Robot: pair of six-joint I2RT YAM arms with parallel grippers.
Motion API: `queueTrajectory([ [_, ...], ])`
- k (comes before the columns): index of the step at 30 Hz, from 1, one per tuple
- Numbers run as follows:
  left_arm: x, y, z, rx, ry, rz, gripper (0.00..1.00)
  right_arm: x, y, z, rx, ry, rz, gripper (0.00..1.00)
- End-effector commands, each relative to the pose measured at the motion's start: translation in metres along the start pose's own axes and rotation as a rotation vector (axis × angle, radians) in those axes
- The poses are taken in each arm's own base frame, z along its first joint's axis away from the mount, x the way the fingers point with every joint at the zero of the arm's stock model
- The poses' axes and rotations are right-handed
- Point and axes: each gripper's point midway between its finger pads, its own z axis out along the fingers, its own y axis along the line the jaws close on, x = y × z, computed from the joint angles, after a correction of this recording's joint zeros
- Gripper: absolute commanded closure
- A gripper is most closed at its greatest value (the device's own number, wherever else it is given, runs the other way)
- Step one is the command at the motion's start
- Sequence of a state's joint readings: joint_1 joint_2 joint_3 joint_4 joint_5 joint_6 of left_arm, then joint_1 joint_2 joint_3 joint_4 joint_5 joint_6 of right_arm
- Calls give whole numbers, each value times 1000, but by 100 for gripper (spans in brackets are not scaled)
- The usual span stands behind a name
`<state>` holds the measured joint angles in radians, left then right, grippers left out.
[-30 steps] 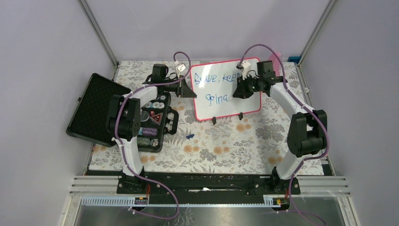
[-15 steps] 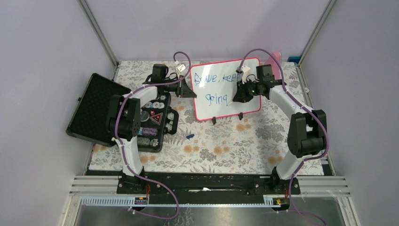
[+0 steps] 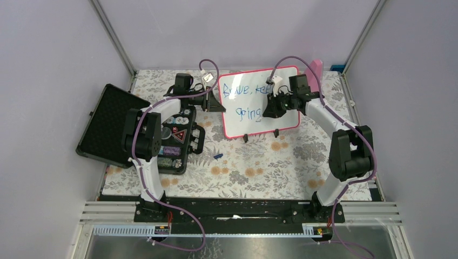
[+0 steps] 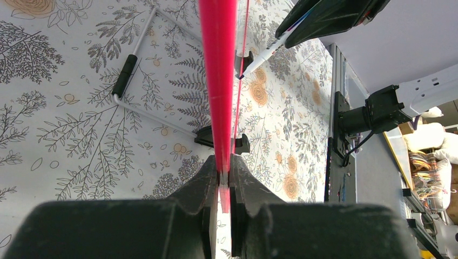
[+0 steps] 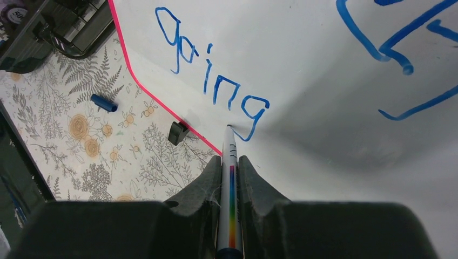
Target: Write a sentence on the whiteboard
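Note:
The whiteboard [image 3: 285, 116] stands upright on two black feet at the back middle, framed in red-pink. Blue lettering [image 3: 249, 112] reads "Brave, kee…" above "going". My left gripper [image 3: 216, 103] is shut on the board's left edge; the left wrist view shows the red frame [image 4: 218, 81] clamped between the fingers. My right gripper [image 3: 268, 110] is shut on a white marker [image 5: 229, 178] with a rainbow stripe. Its tip touches the board just below the last "g" of "going" [image 5: 216, 75].
An open black case [image 3: 110, 124] with small items lies at the left. A blue marker cap [image 3: 218, 156] lies on the floral cloth in front of the board, also in the right wrist view [image 5: 103, 102]. A pink paddle-shaped object [image 3: 316, 69] stands behind the board.
The last "g" of "going" has been finished. My right gripper has moved a little left and down with the marker. The left arm has not moved.

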<state>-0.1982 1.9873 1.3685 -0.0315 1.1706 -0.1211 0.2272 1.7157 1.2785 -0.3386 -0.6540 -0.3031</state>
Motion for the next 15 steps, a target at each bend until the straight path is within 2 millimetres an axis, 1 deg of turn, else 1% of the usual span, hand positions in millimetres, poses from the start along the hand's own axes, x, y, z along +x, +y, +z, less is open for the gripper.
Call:
queueTrajectory([
  [1,-15,-3,-1,25,-16,56,100,-37,13,-10,-31,-87,-65,100],
  [9,-13,-3,-1,25,-15,54,100,-44,49,-39,-115,-107,-91,100],
  [12,-14,-3,-1,23,-16,57,100,-42,52,-45,-115,-102,-93,100],
  [15,-14,-2,-1,21,-16,56,100,-39,46,-49,-97,-100,-83,100],
])
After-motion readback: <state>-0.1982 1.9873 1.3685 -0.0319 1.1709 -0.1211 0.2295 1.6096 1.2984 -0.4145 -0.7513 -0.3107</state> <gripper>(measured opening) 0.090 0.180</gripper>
